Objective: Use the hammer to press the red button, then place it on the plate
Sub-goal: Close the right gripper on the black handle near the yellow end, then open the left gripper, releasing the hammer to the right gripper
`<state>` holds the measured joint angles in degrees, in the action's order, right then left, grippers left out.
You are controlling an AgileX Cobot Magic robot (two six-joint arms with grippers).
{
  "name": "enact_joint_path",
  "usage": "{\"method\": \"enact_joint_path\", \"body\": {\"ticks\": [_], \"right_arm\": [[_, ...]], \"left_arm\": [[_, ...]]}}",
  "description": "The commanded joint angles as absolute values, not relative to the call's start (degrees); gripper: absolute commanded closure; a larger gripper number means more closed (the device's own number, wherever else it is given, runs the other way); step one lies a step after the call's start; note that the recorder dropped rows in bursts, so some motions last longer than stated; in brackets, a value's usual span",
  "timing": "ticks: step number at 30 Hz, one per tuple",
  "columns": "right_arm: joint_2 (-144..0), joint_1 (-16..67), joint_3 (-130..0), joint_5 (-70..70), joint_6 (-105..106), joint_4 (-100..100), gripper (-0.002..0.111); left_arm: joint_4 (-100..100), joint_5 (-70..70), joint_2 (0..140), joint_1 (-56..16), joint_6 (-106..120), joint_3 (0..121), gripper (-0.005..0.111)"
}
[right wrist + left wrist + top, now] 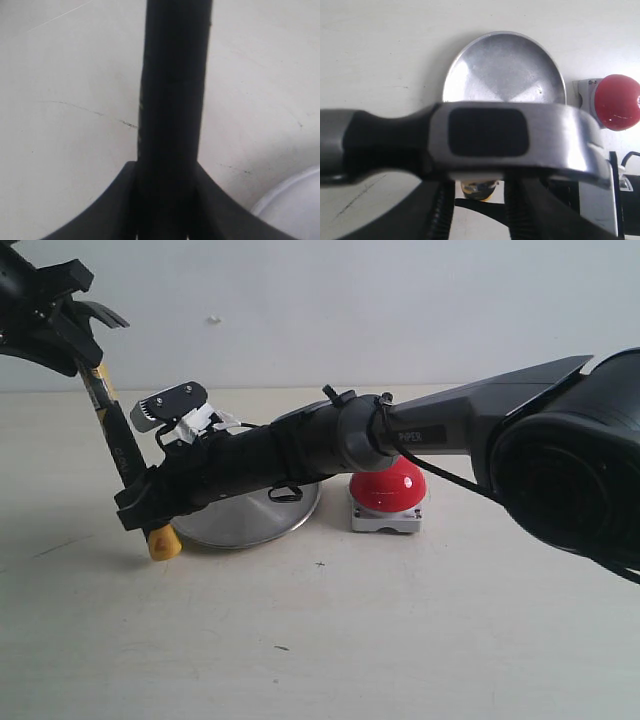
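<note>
The hammer (120, 445) stands tilted at the left, its dark head up and its yellow butt (163, 543) low by the table. My left gripper (80, 350) is shut on its neck just under the head (520, 130). My right gripper (140, 505) reaches across from the right and is shut on the black handle (172, 100) close to the butt. The silver plate (250, 520) lies behind the right arm, partly hidden. The red button (392, 488) sits right of the plate on its grey base, untouched.
The right arm's forearm (330, 440) stretches across the plate and in front of the button. A pale wall (350, 310) closes the back of the table. The plate's rim (295, 205) shows in a corner of the right wrist view.
</note>
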<state>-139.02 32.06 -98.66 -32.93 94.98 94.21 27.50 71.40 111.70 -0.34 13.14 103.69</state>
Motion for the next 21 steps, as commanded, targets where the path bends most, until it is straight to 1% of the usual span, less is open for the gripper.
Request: {"method": "enact_joint_path", "body": {"ticks": [1,3,5,6,7,10,12,14,21], "right_arm": [[-138.8,32.0,-99.2,-36.9,97.0,93.5,0.108],[-138.8,32.0,-99.2,-37.2,97.0,93.5,0.108],[-138.8,32.0,-99.2,-37.2,97.0,93.5,0.108],[-138.8,32.0,-99.2,-37.2,97.0,93.5,0.108],[-138.8,32.0,-99.2,-37.2,97.0,93.5,0.108],[-138.8,32.0,-99.2,-37.2,97.0,93.5,0.108],[-138.8,32.0,-99.2,-37.2,97.0,93.5,0.108],[-138.8,32.0,-99.2,-37.1,97.2,93.5,0.108],[-138.8,32.0,-99.2,-36.1,97.3,93.5,0.108]], "left_arm": [[29.2,70.0,110.4,-0.5,13.1,104.0,0.107],[29.1,70.0,110.4,-0.5,13.1,104.0,0.106],[29.0,70.0,110.4,-0.5,13.1,104.0,0.101],[29.0,70.0,110.4,-0.5,13.1,104.0,0.097],[29.0,70.0,110.4,-0.5,13.1,104.0,0.088],[29.0,70.0,110.4,-0.5,13.1,104.0,0.066],[29.0,70.0,110.4,-0.5,13.1,104.0,0.056],[28.8,70.0,110.4,-0.5,13.1,104.0,0.052],[21.7,70.0,110.3,-0.5,12.0,104.9,0.052]]}}
